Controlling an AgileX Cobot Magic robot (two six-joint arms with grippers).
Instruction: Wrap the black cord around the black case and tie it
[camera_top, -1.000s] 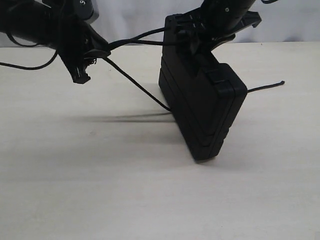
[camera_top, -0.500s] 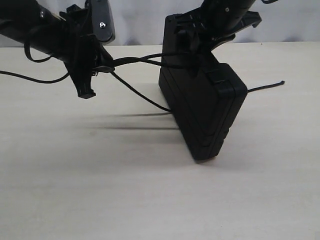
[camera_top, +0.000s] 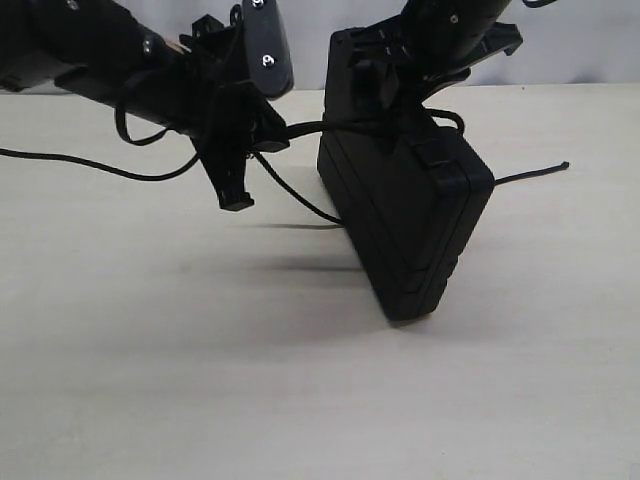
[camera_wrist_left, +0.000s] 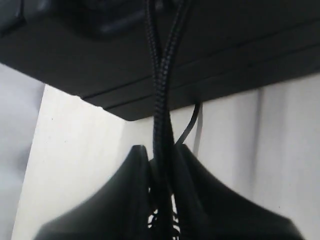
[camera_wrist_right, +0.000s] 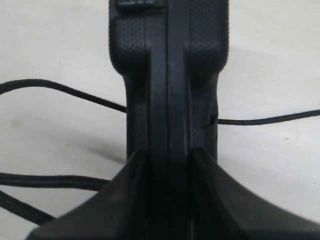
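Note:
The black case (camera_top: 410, 210) stands on its narrow edge on the pale table, tilted, with my right gripper (camera_top: 400, 75) shut on its top end. In the right wrist view the case (camera_wrist_right: 167, 75) runs straight out between the jaws of that gripper (camera_wrist_right: 166, 157). My left gripper (camera_top: 262, 135) is just left of the case and is shut on the black cord (camera_top: 300, 128), which stretches to the case's upper side. In the left wrist view two braided strands of the cord (camera_wrist_left: 162, 100) run from the left gripper (camera_wrist_left: 162, 152) up across the case (camera_wrist_left: 225, 50).
One end of the cord pokes out to the right of the case. A strand (camera_top: 300, 200) drops to the table at the case's left foot. A light wall runs along the table's back edge.
My left arm has moved right, toward the case, carrying the cord; the stretch of cord between gripper and case has become short. The right gripper and the case have stayed still.

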